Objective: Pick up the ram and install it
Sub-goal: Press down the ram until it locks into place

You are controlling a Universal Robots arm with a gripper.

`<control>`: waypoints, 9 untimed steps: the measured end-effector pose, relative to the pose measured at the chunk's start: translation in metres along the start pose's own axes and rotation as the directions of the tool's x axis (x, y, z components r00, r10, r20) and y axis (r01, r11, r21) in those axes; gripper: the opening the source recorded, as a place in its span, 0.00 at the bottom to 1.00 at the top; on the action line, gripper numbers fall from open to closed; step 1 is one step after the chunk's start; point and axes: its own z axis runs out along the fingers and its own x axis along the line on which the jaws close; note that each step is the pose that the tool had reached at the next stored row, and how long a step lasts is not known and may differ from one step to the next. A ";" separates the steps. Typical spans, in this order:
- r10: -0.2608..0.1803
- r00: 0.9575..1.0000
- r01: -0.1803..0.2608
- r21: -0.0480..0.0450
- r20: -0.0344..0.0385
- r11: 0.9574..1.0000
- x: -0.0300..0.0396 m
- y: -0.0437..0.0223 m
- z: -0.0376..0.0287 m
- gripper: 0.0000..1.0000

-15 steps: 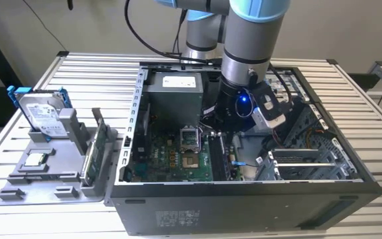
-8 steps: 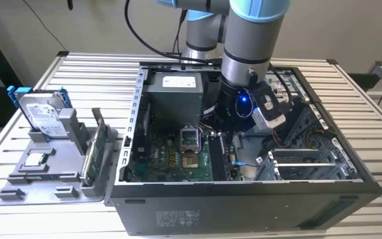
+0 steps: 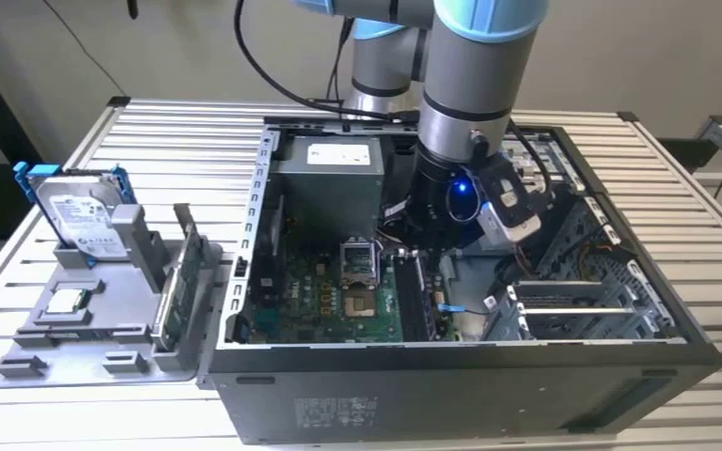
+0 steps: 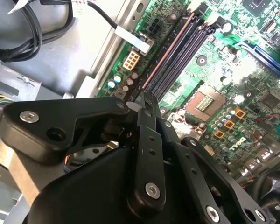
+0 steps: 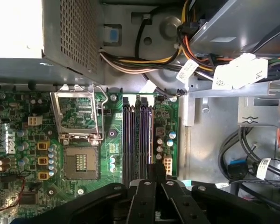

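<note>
The ram (image 4: 168, 52) shows edge-on as a thin brownish line along the dark memory slots (image 5: 137, 140) of the green motherboard (image 3: 323, 301), inside the open computer case (image 3: 462, 376). In the exterior view it is a dark stick (image 3: 409, 291) standing at the slots just below the arm's wrist. My gripper (image 4: 147, 98) is down in the case at the near end of that line. Its black fingers (image 5: 156, 169) are shut on nothing near the ram's end. Whether the ram is fully down in a slot cannot be told.
A silver power supply (image 3: 323, 178) and bundled cables (image 5: 144, 60) crowd the case behind the slots, and the processor socket (image 5: 79, 161) lies beside them. On the exterior view's left, a grey fixture (image 3: 86, 319) holds a hard drive (image 3: 79, 211) and a green card (image 3: 183, 282).
</note>
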 end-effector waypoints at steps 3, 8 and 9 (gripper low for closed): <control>-0.025 1.000 0.025 -0.001 0.000 1.000 0.0000 0.0000 0.0000 0.11; -0.071 0.997 0.071 -0.002 0.001 0.997 0.0000 0.0000 0.0000 0.11; -0.081 0.997 0.081 -0.002 0.001 0.997 0.0000 0.0000 0.0000 0.11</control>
